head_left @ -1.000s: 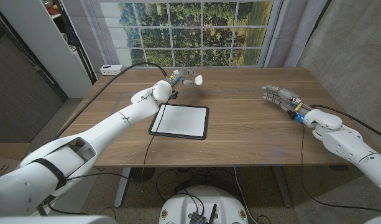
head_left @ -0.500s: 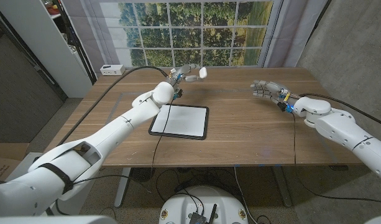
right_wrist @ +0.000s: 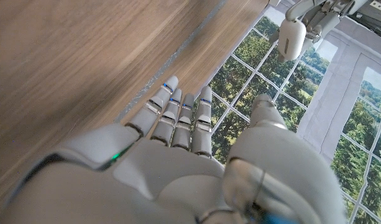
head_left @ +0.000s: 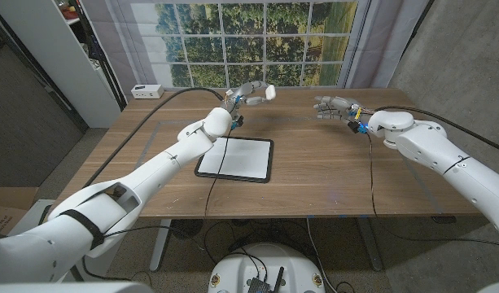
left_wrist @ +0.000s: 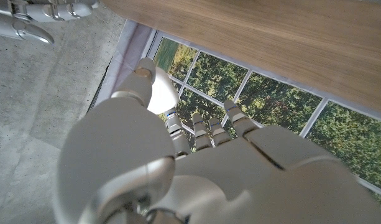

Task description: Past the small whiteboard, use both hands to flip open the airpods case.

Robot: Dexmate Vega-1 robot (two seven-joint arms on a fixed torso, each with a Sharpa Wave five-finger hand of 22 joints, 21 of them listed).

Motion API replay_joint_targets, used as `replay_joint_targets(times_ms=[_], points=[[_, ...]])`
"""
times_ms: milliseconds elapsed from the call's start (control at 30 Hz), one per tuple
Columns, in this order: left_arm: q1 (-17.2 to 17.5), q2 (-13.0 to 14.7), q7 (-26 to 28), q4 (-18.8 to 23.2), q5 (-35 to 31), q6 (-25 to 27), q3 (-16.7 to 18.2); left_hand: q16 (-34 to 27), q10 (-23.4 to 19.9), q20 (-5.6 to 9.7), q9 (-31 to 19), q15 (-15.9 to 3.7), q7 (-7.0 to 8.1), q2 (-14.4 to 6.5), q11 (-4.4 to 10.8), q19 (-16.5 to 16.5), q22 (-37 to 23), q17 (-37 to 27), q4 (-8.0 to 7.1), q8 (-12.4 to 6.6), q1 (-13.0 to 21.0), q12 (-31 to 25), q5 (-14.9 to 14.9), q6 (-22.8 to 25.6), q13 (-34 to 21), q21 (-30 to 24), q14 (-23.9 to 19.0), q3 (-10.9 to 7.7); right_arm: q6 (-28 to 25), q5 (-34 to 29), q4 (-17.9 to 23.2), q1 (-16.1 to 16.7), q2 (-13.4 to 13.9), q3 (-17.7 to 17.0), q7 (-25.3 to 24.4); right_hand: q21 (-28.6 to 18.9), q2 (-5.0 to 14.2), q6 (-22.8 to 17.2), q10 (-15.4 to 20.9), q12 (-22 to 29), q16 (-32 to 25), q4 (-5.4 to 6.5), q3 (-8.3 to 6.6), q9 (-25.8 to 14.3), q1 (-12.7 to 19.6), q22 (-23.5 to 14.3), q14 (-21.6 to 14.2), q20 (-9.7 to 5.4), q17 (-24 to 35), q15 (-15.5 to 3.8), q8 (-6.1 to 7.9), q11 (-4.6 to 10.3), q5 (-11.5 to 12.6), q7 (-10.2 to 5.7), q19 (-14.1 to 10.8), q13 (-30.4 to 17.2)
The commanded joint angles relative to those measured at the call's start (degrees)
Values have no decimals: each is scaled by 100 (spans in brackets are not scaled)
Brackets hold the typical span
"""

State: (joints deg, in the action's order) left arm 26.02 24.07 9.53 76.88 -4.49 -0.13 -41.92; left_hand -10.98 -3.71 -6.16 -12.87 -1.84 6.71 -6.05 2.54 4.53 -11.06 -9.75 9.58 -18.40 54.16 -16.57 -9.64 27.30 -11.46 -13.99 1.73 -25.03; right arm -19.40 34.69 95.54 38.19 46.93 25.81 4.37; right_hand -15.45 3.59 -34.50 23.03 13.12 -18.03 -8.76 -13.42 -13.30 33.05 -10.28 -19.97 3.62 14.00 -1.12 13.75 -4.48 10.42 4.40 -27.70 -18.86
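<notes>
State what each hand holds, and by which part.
Left hand holds the airpods case by one end, lifted past the whiteboard. Right hand holds nothing.

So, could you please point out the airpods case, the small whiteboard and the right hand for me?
airpods case (head_left: pixel 269 93), head view, on its white rounded body, held in the left hand.
small whiteboard (head_left: pixel 237 157), head view, middle of its white face.
right hand (head_left: pixel 333 107), head view, middle of the hand.

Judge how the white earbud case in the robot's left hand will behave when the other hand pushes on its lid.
The earbud case looks smooth and rounded, so it may slip in the left hand. It looks small and probably light, pinched at the fingertips above the table, so a push from the right hand could twist it.
</notes>
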Motion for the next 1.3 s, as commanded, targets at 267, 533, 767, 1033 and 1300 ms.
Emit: replay_joint_targets(times_ms=[267, 533, 767, 1033, 1300], points=[[-193, -182, -220, -218, 43, -176, -163, 29, -42, -70, -284, -137, -366, -58, 2, -25, -19, -6, -9, -486, 59, 42, -50, 1605, -7, 1, -32, 47, -666, -874, -276, -1199, -434, 890, 433, 41, -96, 174, -168, -76, 46, 6, 53, 22, 40, -9, 67, 133, 23, 126, -109, -164, 2, 127, -19, 8], [-161, -148, -220, -7, -67, 63, -223, 31, -39, -93, -310, -134, -367, -66, 2, -29, -21, -6, -14, -492, 80, 56, -49, 1612, -6, 5, -43, 66, -765, -1042, -223, -1319, -505, 962, 469, 47, -104, 142, -183, -83, 36, 29, 72, 30, 11, -11, 45, 178, 33, 173, -104, -238, 4, 165, -42, 19], [-184, -187, -225, 13, -163, 187, -309, 35, -41, -105, -328, -125, -368, -70, -15, -31, -22, -6, -17, -490, 95, 65, -49, 1602, -6, 8, -43, 80, -824, -1072, -164, -1343, -534, 946, 479, 37, -91, -17, -94, -49, -11, 57, 88, 39, -20, -12, -59, 238, 52, 217, -56, -292, 13, 240, -132, 37], [-211, -246, -173, 26, -300, 351, -408, 38, -35, -121, -350, -125, -367, -77, -7, -30, -24, -7, -19, -497, 115, 78, -49, 1613, -5, 9, -44, 95, -817, -1084, -101, -1355, -551, 935, 520, 36, -76, -97, -43, -33, -29, 79, 99, 36, -50, -12, -91, 310, 65, 255, -31, -330, 18, 274, -176, 49], [-186, -360, 3, -2, -350, 416, -434, 39, -44, -125, -373, -123, -375, -83, -19, -21, -26, -7, -22, -503, 134, 87, -48, 1623, -5, 7, -50, 114, -717, -1021, -72, -1284, -571, 909, 591, 29, -68, -170, 13, -18, -46, 121, 128, 25, -126, -11, -137, 438, 76, 297, -9, -371, 16, 292, -258, 68]])
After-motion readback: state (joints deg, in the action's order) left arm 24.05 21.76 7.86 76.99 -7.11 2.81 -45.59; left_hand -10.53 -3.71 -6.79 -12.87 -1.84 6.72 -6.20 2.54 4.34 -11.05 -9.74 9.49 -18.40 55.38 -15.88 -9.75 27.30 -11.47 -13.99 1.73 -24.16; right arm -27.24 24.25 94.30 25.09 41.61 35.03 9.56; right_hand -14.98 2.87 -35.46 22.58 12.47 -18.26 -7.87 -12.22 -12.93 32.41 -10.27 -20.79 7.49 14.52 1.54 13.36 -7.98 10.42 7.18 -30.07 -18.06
